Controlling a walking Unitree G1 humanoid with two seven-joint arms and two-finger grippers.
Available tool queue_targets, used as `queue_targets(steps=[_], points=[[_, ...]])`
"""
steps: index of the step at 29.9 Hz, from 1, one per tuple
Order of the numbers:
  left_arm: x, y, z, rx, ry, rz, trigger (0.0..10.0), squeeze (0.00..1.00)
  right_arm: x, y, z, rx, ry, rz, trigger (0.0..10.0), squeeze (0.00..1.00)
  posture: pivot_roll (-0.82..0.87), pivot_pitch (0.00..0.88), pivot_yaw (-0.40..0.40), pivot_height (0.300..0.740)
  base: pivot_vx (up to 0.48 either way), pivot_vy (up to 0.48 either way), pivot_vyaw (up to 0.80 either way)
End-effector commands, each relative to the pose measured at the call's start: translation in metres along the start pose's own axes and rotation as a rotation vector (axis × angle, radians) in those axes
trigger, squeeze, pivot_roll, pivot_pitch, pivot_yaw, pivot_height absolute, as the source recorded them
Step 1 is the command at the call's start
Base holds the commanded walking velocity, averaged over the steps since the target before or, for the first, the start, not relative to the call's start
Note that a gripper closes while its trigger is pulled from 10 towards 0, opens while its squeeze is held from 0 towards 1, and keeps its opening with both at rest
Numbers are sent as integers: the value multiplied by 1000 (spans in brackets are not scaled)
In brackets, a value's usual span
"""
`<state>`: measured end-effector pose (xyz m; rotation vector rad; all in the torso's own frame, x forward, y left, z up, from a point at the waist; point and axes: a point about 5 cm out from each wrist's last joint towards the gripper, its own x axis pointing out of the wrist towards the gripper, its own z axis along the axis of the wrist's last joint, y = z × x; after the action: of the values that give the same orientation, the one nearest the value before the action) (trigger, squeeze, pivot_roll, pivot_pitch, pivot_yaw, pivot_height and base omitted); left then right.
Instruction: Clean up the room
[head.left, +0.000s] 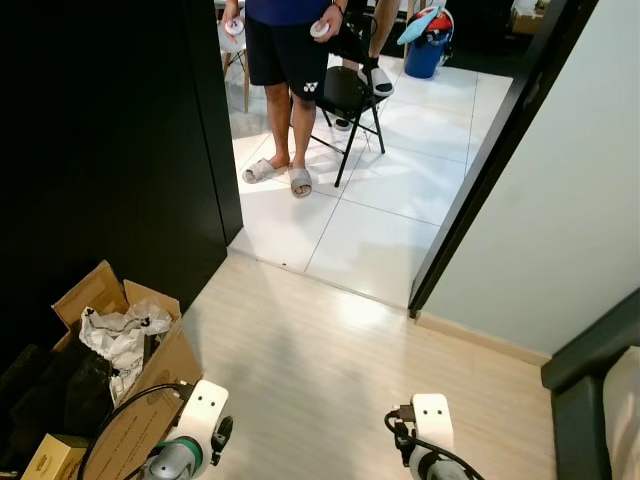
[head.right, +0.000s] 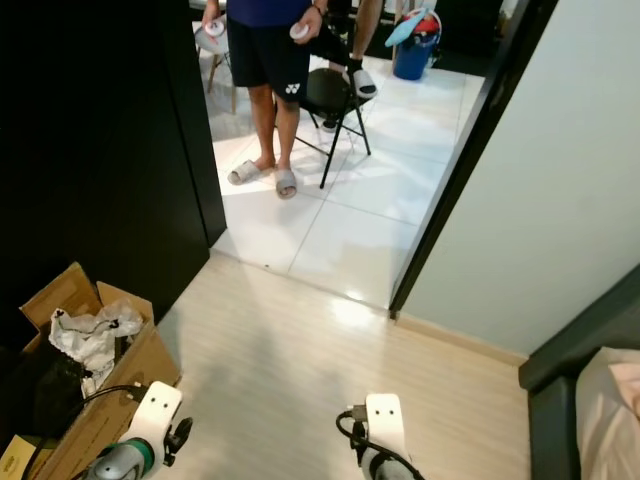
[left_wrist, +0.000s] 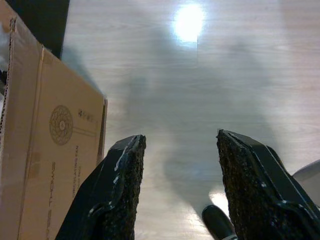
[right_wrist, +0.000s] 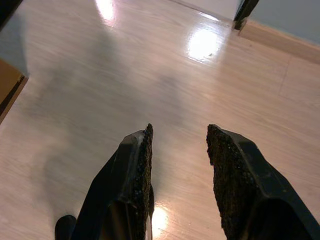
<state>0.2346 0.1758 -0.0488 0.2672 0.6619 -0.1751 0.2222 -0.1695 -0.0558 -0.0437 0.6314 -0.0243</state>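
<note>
a box (head.left: 150, 385) of crumpled paper (head.left: 120, 335) sits on the left by the dark wall; a person (head.left: 285, 60) and chair (head.left: 350, 95) stand past the doorway. wood floor (head.left: 330, 370) ahead lies open — left gripper (left_wrist: 177, 192) and right gripper (right_wrist: 177, 175) hang low, jaws apart, empty.

Bare wood floor (head.left: 330, 370) lies open ahead to the doorway — a cardboard box (head.left: 140, 385) crowds the left, a person (head.left: 285, 90) and folding chair (head.left: 350, 95) stand beyond the threshold.

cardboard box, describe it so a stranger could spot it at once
Start at the tall black wall on the robot's left and look down to its foot on the pale wood floor. The open brown cardboard box sits there, crumpled white plastic spilling from its raised flaps.
</note>
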Motion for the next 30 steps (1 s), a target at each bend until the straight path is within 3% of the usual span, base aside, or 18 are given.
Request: queue_targets(steps=[1, 14, 30], points=[[-3, -2, -8, 1, 24, -7, 10000, 0, -2, 2, -7, -4, 22, 6, 10000, 0, -16, 31, 60, 740, 0, 0, 0], [-3, -1, -8, 4, 26, -7, 10000, 0, -2, 3, -6, -3, 23, 7, 10000, 0, -15, 32, 62, 740, -277, 0, 0], [-3, -1, -8, 8, 23, -10, 10000, 0, -2, 2, -6, 2, 25, 3, 10000, 0, -16, 31, 62, 740, -368, 0, -643]])
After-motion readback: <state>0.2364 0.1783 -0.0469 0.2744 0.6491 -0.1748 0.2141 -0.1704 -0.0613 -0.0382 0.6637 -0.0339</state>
